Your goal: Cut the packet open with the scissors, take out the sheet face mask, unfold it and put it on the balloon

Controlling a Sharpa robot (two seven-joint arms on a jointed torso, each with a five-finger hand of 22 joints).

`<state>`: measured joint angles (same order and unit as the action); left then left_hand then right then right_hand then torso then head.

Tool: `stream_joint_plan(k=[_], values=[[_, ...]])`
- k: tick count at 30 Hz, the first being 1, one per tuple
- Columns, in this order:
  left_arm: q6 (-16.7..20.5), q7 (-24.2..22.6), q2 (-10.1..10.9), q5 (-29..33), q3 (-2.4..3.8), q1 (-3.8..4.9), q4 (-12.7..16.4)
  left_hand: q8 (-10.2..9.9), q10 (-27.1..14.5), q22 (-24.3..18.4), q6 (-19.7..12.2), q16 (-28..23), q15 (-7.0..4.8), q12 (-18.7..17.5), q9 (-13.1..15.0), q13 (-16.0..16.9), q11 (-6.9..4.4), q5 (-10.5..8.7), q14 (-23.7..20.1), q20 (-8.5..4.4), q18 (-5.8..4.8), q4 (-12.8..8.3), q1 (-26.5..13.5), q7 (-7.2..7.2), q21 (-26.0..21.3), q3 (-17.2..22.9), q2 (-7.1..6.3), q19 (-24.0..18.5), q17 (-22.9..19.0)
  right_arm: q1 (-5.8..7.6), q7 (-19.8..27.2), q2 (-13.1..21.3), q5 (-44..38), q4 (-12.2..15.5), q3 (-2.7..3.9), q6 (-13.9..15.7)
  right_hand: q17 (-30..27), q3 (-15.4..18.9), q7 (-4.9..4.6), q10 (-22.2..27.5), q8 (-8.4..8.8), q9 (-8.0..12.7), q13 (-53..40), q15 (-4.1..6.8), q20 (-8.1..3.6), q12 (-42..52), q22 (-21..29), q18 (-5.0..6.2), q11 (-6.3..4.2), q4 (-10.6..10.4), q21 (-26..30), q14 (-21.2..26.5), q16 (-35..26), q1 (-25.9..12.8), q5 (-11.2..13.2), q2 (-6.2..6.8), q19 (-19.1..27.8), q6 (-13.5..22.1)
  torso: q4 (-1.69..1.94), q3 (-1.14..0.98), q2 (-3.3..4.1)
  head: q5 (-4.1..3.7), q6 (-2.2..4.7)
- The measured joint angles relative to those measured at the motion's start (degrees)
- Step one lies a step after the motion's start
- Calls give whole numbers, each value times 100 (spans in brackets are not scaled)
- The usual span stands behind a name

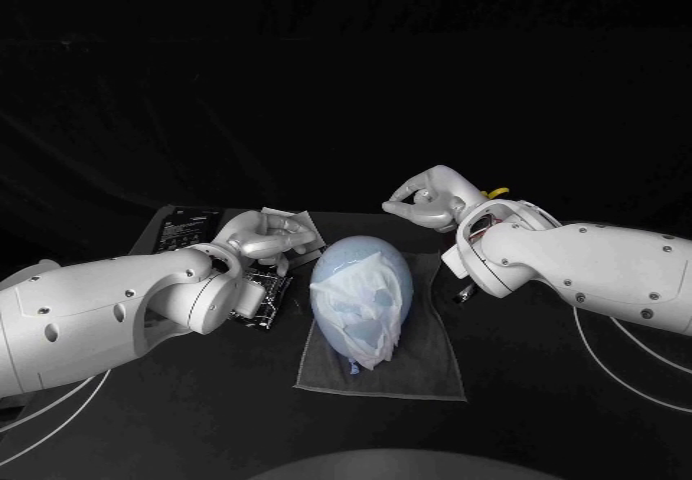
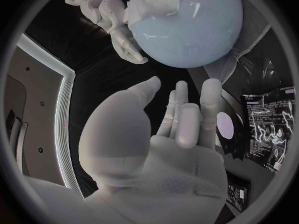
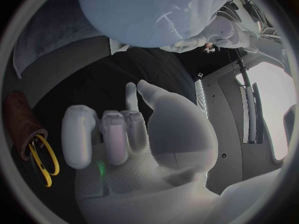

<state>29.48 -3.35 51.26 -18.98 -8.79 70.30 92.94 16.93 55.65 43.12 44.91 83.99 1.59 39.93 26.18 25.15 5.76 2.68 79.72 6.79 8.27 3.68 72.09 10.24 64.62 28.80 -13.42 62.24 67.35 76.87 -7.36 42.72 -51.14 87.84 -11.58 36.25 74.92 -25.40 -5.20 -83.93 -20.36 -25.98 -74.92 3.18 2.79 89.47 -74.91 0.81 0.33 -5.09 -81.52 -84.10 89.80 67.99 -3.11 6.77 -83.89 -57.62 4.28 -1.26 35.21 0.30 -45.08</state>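
A pale blue balloon (image 1: 361, 285) (image 2: 187, 25) (image 3: 149, 10) lies on a grey towel (image 1: 418, 370) in the middle of the table. The white sheet mask (image 1: 358, 315) (image 2: 156, 0) is draped over it, crumpled towards the near end. My left hand (image 1: 274, 238) (image 2: 168, 134) hovers just left of the balloon's far end, fingers stretched out and holding nothing. Beyond the balloon's far right, my right hand (image 1: 430, 202) (image 3: 124, 134) has its fingers curled in with nothing in them. The black packet (image 1: 188, 228) (image 2: 271, 129) lies at the far left. Yellow-handled scissors (image 1: 498, 192) (image 3: 44, 157) stand behind the right hand.
A brown holder (image 3: 19, 119) carries the scissors at the back right. A black printed item (image 1: 257, 295) sits beside my left forearm. A small white disc (image 2: 225, 125) rests near the packet. The towel (image 3: 50, 40) extends past the balloon at the near end and on the right.
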Motion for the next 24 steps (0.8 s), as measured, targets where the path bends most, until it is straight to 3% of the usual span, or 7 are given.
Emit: stream_joint_plan(k=[7, 11, 17, 20, 22, 24], values=[[-5, 85, 69, -88, 0, 0, -3, 140, -137, -147, -1, -50, 56, 99, -1, 19, 30, 0, -91, 47, 9, 75, 0, 0, -97, -148, 0, -107, -144, 1, 51, 335, 4, 259, 0, 24, 3, -16, -79, -5, 123, 78, -2, -72, 55, -12, -2, 0, 86, -12, -41, 8, 0, 9, 0, 3, -12, 163, 1, 2, 0, -29, -15], [-29, -11, 104, -81, 1, 0, 24, 260, -547, -765, -39, -444, 122, 97, -30, -16, 94, 0, -804, 116, 161, 191, 0, 39, -573, -380, 0, -648, -1190, 1, 281, 583, 88, 518, 0, -6, 3, -72, -121, 1, 188, 121, -3, -87, 93, 15, -3, 0, 122, 43, -104, 15, -3, 177, 0, -10, -7, 208, -2, 3, 1, -47, -16], [-124, -327, 170, -103, 7, -1, 88, 416, -1118, -1000, -204, -985, 242, -116, -96, -251, 207, 0, -1852, 245, 165, 331, 100, 98, -938, -841, -21, -925, -2507, -9, 631, 964, 155, 960, -3, -155, 3, -60, -153, -19, 226, 147, -2, -114, 96, 34, -4, 0, 143, 117, -163, 9, -5, 222, 0, 24, -10, 239, -8, 0, 1, -125, -19], [-193, -491, 191, -237, 10, -2, 124, 526, -1509, -1154, -375, -1241, 327, -293, -155, -447, 306, 0, -2413, 334, 164, 458, 275, 81, -1196, -1414, 77, -1074, -3047, -60, 738, 1144, 155, 1164, -7, -235, 2, -77, -153, -19, 226, 151, -1, -114, 96, 33, -4, 0, 143, 134, -163, 9, -7, 255, 0, 57, -10, 239, -11, 0, 1, -166, -34], [-237, -576, 193, -375, 14, -2, 149, 664, -1770, -1316, -540, -1329, 421, -405, -201, -652, 389, 23, -2690, 424, 164, 716, 651, 63, -1441, -2422, 374, -1165, -3257, -107, 780, 1251, 152, 1265, -14, -273, 0, -69, -153, -9, 226, 154, -1, -114, 96, 33, -4, 0, 153, 154, -163, 9, -19, 260, 0, 63, -10, 239, -11, -2, 1, -187, -46], [-273, -633, 193, -518, 18, -2, 167, 726, -1918, -1378, -645, -1329, 470, -468, -236, -756, 428, 23, -2744, 428, 164, 923, 857, 45, -1528, -2916, 367, -1169, -3342, -150, 801, 1348, 145, 1357, -18, -295, -1, -69, -153, 1, 226, 159, 0, -115, 96, 33, -3, 0, 163, 154, -163, 9, -20, 260, 0, 63, -10, 239, -12, -3, 1, -201, -53]])
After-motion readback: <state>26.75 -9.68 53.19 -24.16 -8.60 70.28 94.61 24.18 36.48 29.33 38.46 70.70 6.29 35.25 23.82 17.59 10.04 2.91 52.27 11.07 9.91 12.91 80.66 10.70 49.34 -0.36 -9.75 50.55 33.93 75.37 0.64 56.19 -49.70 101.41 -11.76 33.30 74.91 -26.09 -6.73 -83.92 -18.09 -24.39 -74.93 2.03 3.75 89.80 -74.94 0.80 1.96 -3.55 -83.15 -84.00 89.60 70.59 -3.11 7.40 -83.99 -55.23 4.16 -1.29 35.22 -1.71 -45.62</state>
